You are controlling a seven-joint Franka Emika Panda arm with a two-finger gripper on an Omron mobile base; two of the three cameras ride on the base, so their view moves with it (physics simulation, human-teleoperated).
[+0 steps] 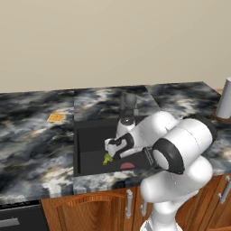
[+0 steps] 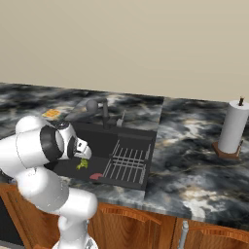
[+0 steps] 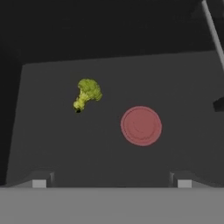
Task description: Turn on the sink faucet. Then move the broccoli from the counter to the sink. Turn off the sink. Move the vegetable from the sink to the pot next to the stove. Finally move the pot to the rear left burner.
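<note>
Two light grey fingertips [image 3: 39, 181] sit well apart at the bottom of my hand view, with nothing between them, so I read the gripper [image 3: 111, 183] as spread and empty. It hangs over the sink [image 1: 90, 135], whose dark floor carries the broccoli [image 3: 87, 93] lying loose on its side, apart from the red drain disc [image 3: 141, 125] and nearer the basin's left wall than the wire rack [image 2: 129, 163] on the right side.

From the base views the sink faucet [image 2: 105, 113] stands at the rear edge of the basin, behind the arm (I cannot tell whether water is running).

My judgement: the floret is already in the sink, so either shutting off the faucet or lifting the vegetable is in hand. A pick calls for shifting toward the floret, descending and closing on its stalk.
</note>
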